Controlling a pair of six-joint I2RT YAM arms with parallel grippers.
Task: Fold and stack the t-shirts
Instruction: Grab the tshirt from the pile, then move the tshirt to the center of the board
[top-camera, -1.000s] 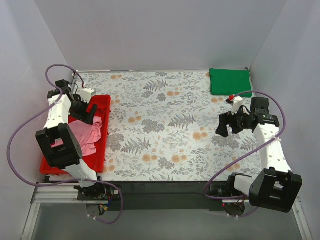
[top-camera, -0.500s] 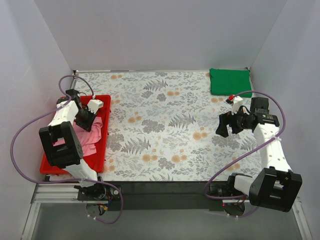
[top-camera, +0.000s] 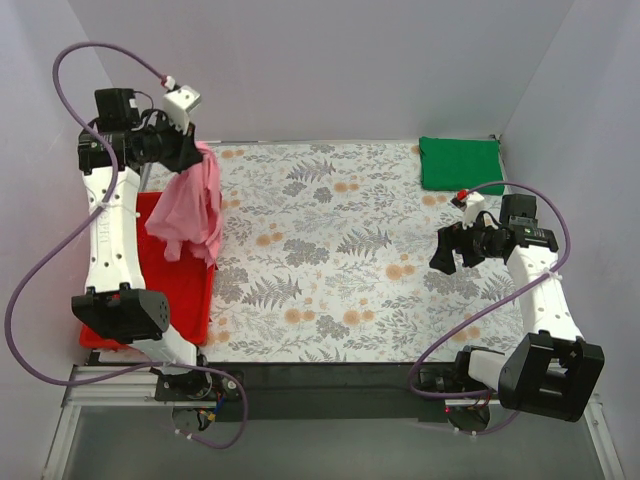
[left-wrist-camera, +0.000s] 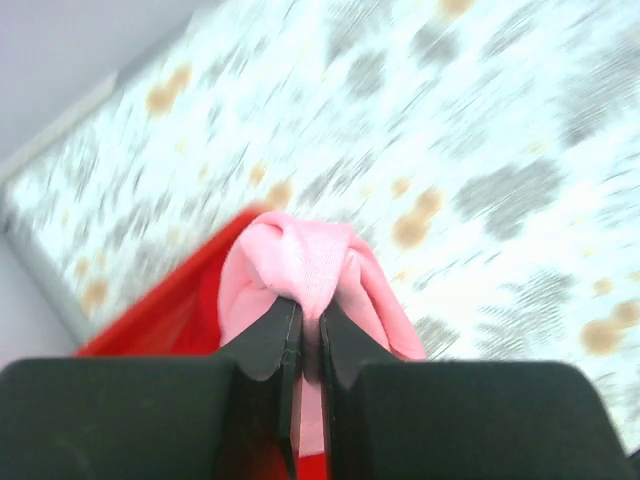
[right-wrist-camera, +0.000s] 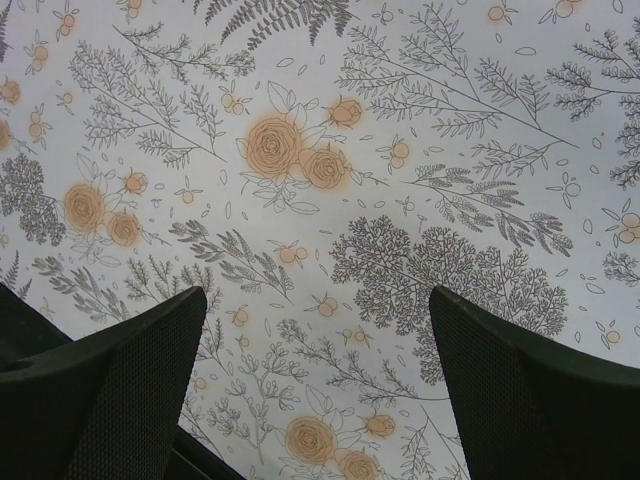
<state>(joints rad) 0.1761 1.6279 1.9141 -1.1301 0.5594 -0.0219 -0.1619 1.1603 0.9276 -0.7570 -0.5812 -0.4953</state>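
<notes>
The pink t-shirt (top-camera: 190, 205) hangs in the air as a loose bunch, pinched at one gathered fold. Its lower folds droop over the far end of the red tray (top-camera: 190, 300) and the left edge of the tabletop (top-camera: 340, 250). In the left wrist view the cloth (left-wrist-camera: 300, 260) puffs out above the jaws in a soft hump, so only a small tuck of fabric is caught.

It looks light and entirely limp. It will sag, swing and twist under any move, and it cannot be pushed into shape, only dragged or laid out. A single pinch keeps it crumpled. Spreading it flat probably calls for a second hold at a shoulder seam or the hem, with both corners drawn apart. Which part is now held cannot be told from the bunch.

The green t-shirt (top-camera: 460, 163) lies folded flat in the far right corner of the tabletop, well apart from the pink one.

The left pincer (top-camera: 195, 150) is clamped tight on the pink fabric, its jaws nearly meeting (left-wrist-camera: 308, 310). The right pincer (top-camera: 450, 250) hovers over bare floral cloth at the right side, jaws spread wide (right-wrist-camera: 315, 300) and holding nothing.
</notes>
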